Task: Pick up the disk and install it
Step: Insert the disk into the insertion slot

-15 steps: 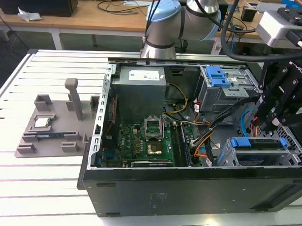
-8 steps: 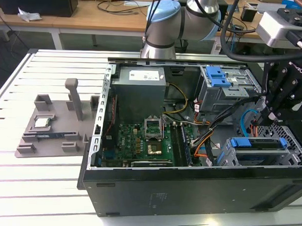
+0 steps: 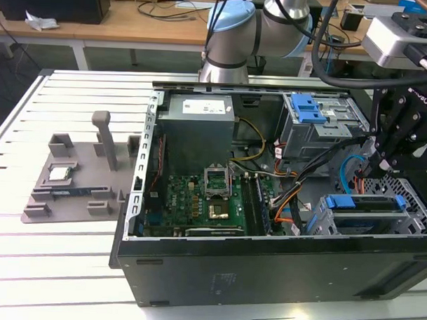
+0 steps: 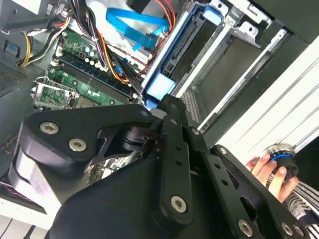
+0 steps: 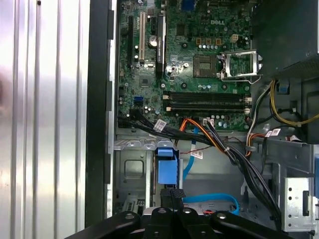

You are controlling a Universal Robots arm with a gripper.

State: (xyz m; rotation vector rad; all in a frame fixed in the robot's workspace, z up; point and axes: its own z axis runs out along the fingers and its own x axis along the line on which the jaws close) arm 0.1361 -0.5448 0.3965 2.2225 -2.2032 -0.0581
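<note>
Disk [image 3: 366, 207] is sitting in the lower drive cage [image 3: 323, 223] at the front corner of the computer case [image 3: 265, 274], on the exterior view's right. Its blue bracket lies flat along the top of the cage. In the second wrist view we see the disk [image 4: 159, 87] edge-on, with its blue rail running down the side of the bay. The first wrist view shows the bracket's blue end tab [image 5: 166, 167] facing the camera.

Gripper [image 3: 379, 162] hangs over the case's right end, just above the disk. In both wrist views the fingers [image 5: 172, 195] are pressed together, tips right at the edge of the blue tab [image 4: 168, 107]. We can't tell whether they pinch any part of it or merely touch it.

Inside the case:
- motherboard [image 3: 198, 201] with an open, empty chip socket [image 3: 218, 180]
- grey power supply [image 3: 198, 128] behind the socket
- second drive cage [image 3: 327, 129] with a blue latch [image 3: 306, 107] on top, further back
- blue cable [image 5: 209, 199] and a bundle of black and orange wires [image 5: 199, 134] between board and cages

On the slatted worktop [image 3: 55, 267], right beside the case on the exterior view's left, there's a grey holder [image 3: 72, 183] with a small square chip [image 3: 61, 172] in it.

A person's hand [image 4: 271, 169] shows in the second wrist view beyond the case wall, resting on a round knob with a blue ring [image 4: 281, 154].
</note>
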